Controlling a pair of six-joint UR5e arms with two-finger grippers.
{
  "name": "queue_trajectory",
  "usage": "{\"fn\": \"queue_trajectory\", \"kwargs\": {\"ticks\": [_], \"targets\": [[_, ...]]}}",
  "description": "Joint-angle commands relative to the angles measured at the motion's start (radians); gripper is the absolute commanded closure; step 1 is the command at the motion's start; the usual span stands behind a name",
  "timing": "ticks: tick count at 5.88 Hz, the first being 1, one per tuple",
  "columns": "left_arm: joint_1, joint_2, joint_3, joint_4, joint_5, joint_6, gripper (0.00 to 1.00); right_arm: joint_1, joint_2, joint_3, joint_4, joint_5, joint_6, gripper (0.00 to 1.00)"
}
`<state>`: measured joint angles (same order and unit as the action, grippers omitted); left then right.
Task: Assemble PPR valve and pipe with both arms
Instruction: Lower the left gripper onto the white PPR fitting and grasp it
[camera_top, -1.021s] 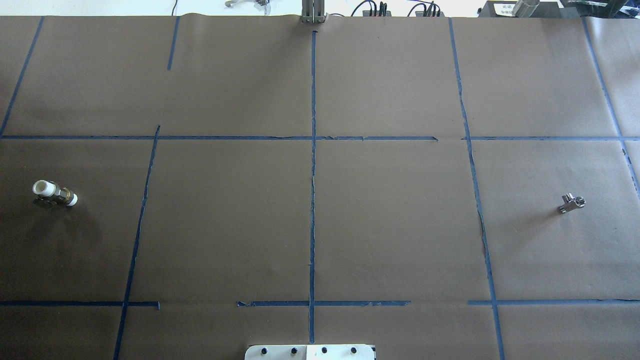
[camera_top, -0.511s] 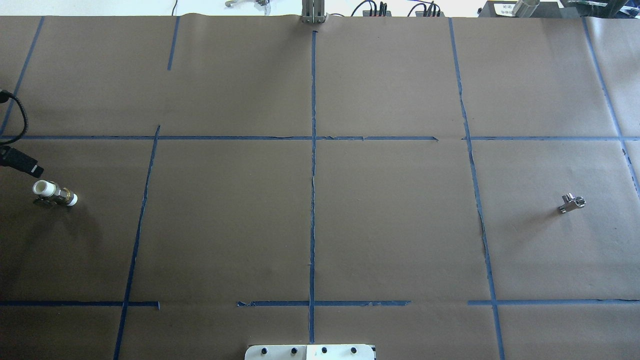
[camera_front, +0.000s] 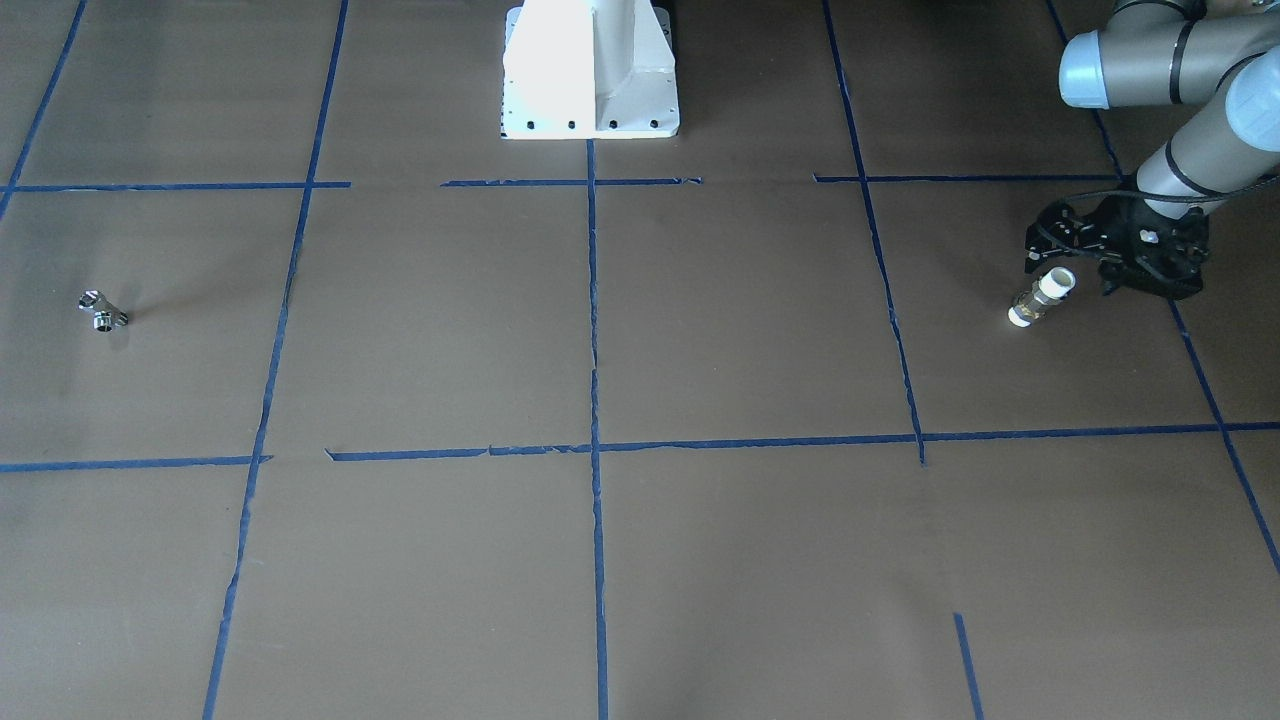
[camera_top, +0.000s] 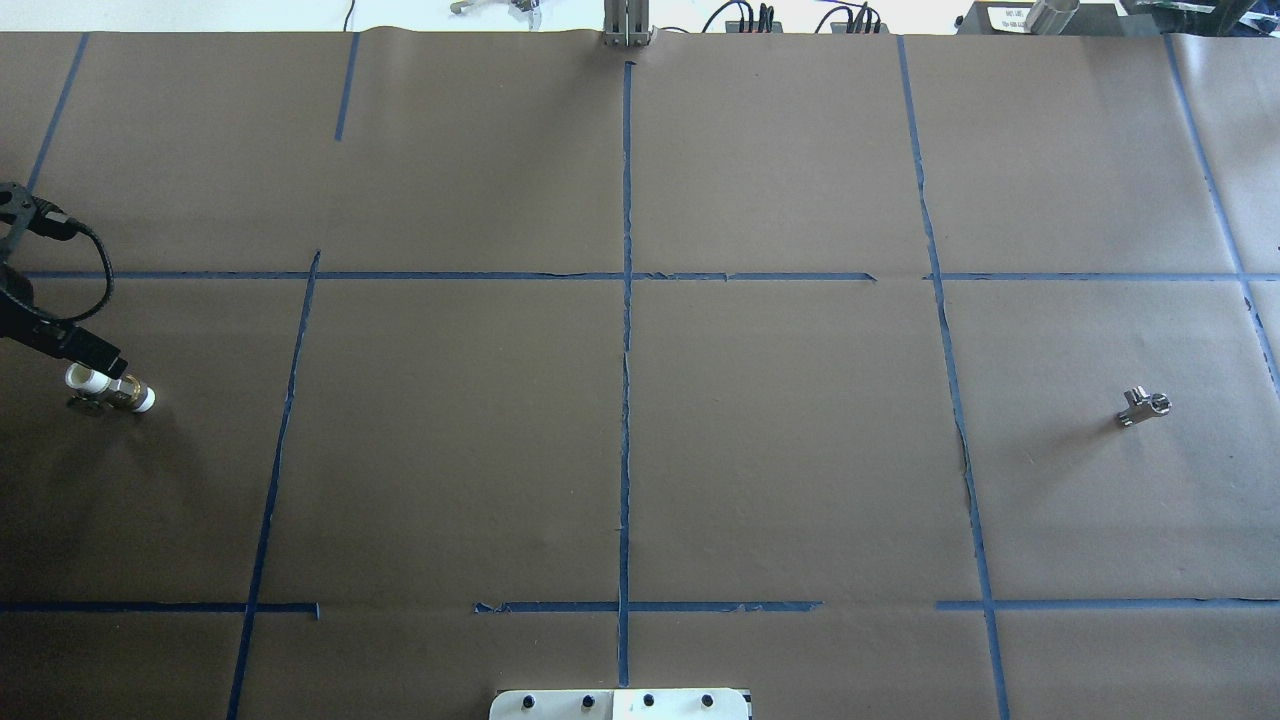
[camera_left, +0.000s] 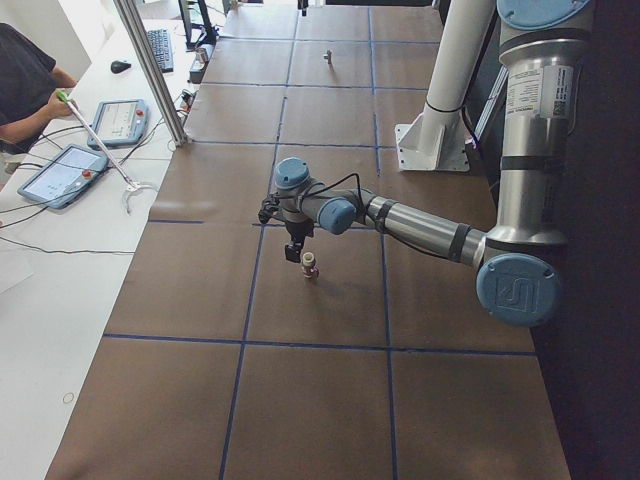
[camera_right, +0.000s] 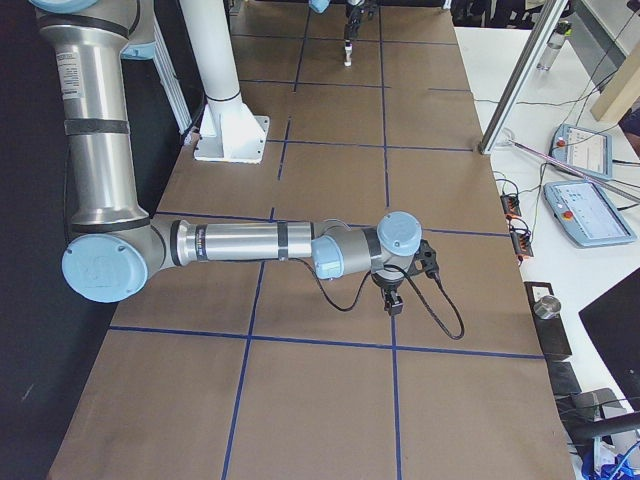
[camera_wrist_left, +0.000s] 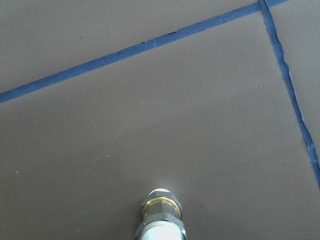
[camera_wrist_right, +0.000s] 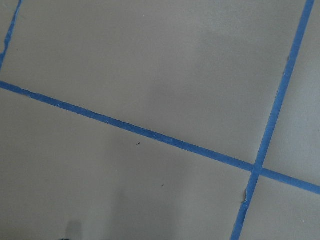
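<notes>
The valve (camera_top: 110, 388), brass with white plastic ends, lies on the brown paper at the table's left; it also shows in the front view (camera_front: 1042, 297), the left side view (camera_left: 309, 265) and the left wrist view (camera_wrist_left: 161, 220). My left gripper (camera_front: 1105, 268) hovers just behind and above the valve's white end, its jaws apart and empty; it also shows at the overhead view's left edge (camera_top: 70, 340). A small silver metal fitting (camera_top: 1142, 407) lies far right. My right gripper (camera_right: 393, 302) shows in the right side view and at the top edge of the left side view, and I cannot tell whether it is open or shut.
Blue tape lines (camera_top: 625, 350) divide the brown paper into squares. The white pedestal base (camera_front: 590, 70) stands at the robot's edge. A side table with tablets (camera_left: 120, 120) and an aluminium post (camera_left: 150, 70) runs along the far side.
My left gripper has come in from the overhead view's left edge and moved right and down, close to the valve's white end. The valve and the fitting have not moved.
</notes>
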<state>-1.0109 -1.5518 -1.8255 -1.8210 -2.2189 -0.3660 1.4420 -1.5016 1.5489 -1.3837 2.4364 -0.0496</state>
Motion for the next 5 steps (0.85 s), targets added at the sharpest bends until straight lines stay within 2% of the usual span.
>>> {"fn": "queue_trajectory", "kwargs": {"ticks": [1,5], "targets": [[0.012,0.013,0.032,-0.058,0.03,-0.005,0.02,0.0,0.001,-0.001,0.0,0.003,0.0,0.0],[0.04,0.012,0.054,-0.058,0.025,-0.008,0.08,0.0,0.004,-0.003,0.0,0.003,0.0,0.0]]}}
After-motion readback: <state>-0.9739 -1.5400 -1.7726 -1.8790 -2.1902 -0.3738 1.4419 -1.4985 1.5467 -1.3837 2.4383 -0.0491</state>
